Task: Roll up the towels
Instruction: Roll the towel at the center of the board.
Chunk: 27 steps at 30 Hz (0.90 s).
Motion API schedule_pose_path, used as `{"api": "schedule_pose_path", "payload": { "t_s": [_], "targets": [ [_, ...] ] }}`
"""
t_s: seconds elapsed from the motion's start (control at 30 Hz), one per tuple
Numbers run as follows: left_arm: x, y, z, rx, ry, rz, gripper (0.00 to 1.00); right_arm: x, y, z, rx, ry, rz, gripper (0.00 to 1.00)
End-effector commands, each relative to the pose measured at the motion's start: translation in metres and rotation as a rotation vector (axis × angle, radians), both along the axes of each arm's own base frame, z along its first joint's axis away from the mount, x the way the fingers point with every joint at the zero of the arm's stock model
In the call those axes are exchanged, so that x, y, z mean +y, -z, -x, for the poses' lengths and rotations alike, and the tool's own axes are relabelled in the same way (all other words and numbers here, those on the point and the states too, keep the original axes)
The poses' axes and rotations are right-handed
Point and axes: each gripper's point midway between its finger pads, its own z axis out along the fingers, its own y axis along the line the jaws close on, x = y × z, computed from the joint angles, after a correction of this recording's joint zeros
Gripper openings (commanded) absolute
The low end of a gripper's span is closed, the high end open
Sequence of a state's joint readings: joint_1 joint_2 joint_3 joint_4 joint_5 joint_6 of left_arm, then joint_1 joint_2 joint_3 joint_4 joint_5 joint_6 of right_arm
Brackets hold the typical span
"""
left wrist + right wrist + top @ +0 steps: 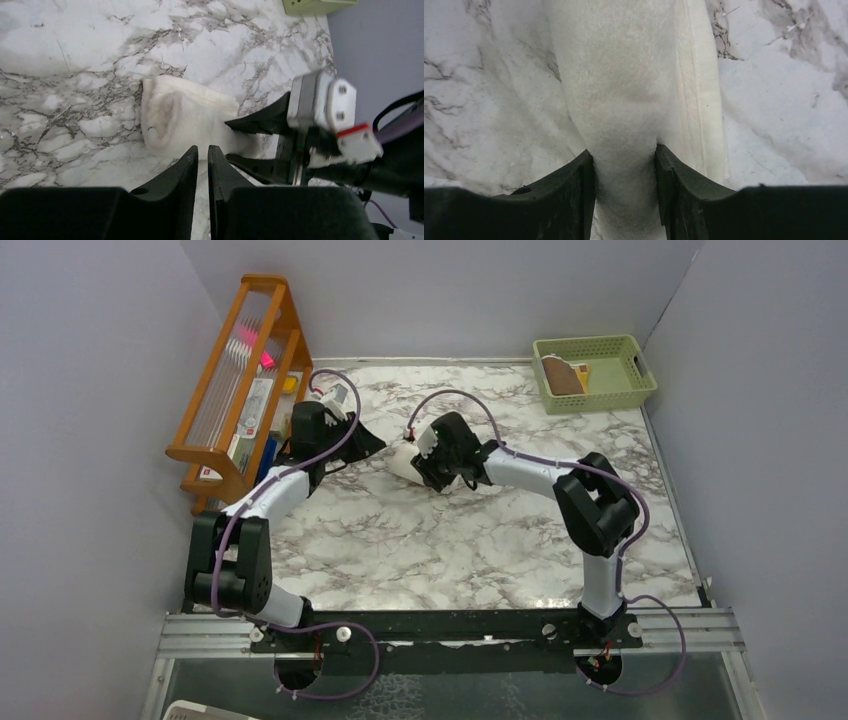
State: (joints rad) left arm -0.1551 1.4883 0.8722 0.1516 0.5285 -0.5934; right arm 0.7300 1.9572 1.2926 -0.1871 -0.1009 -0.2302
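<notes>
Pinching cream towel [634, 95], right tool [624, 152]; unclear from overhead.

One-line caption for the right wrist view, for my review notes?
Right gripper pinches the cream towel, lying rolled on the marble table.

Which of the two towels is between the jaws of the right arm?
The cream towel, rolled on the marble table; the brown towel lies apart in the green basket.

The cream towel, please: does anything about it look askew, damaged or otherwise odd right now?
Nothing is damaged. The towel lies rolled on the table, squeezed narrow where the right gripper pinches it. One hemmed layer sits outside that grip, so the roll looks loose.
</notes>
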Motion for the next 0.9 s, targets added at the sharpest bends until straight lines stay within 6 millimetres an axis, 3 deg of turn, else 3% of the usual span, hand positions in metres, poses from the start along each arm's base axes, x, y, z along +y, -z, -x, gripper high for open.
{"api": "schedule_pose_path", "payload": {
  "t_s": [0.0,0.17,0.37,0.6,0.87],
  "targets": [
    [-0.002,0.029,0.027,0.110,-0.005,0.041,0.17,-0.001,0.010,0.032,0.359,0.056,-0.099,0.43],
    [-0.019,0.046,0.044,0.150,0.007,0.078,0.17,0.000,-0.003,0.028,0.581,0.116,-0.275,0.43],
    [-0.042,0.051,0.042,0.145,0.026,0.071,0.25,-0.001,-0.008,0.027,0.790,0.168,-0.455,0.40],
    [-0.055,0.057,0.028,0.118,-0.013,0.107,0.60,0.005,-0.002,0.034,0.919,0.173,-0.533,0.38],
    [-0.067,0.075,0.016,0.145,-0.010,0.137,0.63,0.008,-0.001,0.043,1.035,0.166,-0.628,0.38]
  ]
}}
